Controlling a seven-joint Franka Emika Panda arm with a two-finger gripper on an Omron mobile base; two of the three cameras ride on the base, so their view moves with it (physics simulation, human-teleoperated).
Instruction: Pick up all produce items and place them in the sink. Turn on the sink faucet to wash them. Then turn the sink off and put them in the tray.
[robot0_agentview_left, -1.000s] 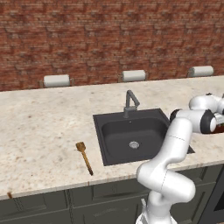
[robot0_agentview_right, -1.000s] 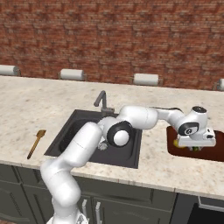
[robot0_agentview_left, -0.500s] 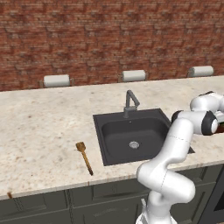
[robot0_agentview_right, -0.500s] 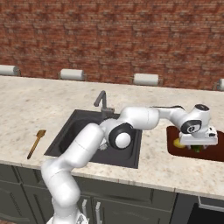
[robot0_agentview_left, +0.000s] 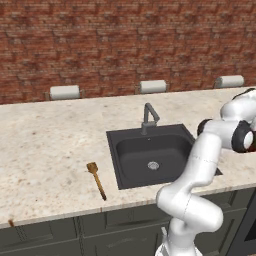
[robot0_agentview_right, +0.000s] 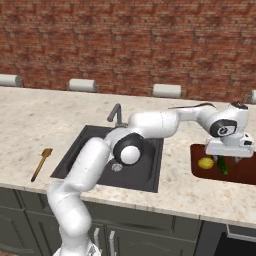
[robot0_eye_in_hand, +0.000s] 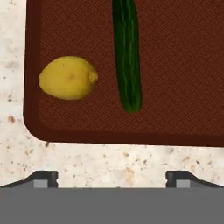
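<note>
Two produce items (robot0_eye_in_hand: 68, 78) in tray (robot0_eye_in_hand: 175, 87), wooden spoon (robot0_agentview_left: 96, 179) apart

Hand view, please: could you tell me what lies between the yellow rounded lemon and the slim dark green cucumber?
Nothing: in the hand view, only bare floor of the dark reddish-brown tray separates the yellow rounded lemon from the slim dark green cucumber.

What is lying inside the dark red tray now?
In the tray lie a yellow lemon and a green cucumber, apart. The cucumber's far end runs past the picture edge.
</note>
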